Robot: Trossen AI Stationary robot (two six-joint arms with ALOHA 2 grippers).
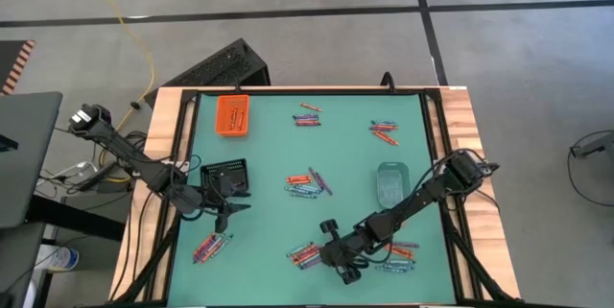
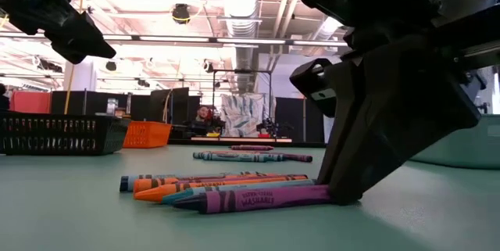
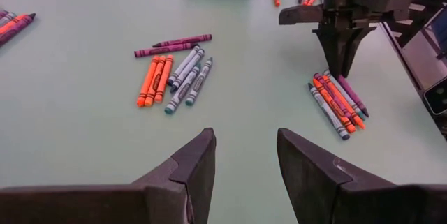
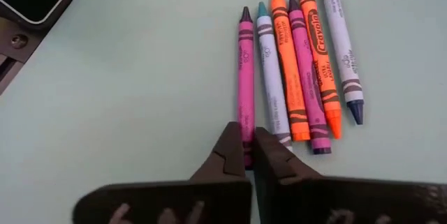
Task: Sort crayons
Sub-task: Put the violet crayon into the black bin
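Observation:
Several crayons lie in small groups on the green table (image 1: 269, 154). One group of orange, pink, purple and blue-grey crayons (image 4: 300, 70) lies side by side near the front edge. My right gripper (image 4: 246, 151) is down at that group, shut on the outermost pink crayon (image 4: 245, 77), which also shows in the low view as the pink crayon (image 2: 266, 199). My left gripper (image 3: 244, 161) hangs open above the table's left part, near the black tray (image 1: 227, 174), with nothing between its fingers. My right gripper pinches the pink crayon's blunt end (image 4: 244, 135) between its two fingertips. The fingers slant down from above and come at that end roughly in line with the crayon. The crayon lies flat on the table beside its neighbours, its pointed tip (image 4: 245, 13) away from the fingers.
An orange tray (image 1: 232, 116) stands at the far left and a clear tray (image 1: 391, 181) at the right. More crayon groups lie at the centre (image 1: 307, 183), the far side (image 1: 307, 114), the far right (image 1: 384, 131), the near left (image 1: 211, 248) and the near right (image 1: 398, 255).

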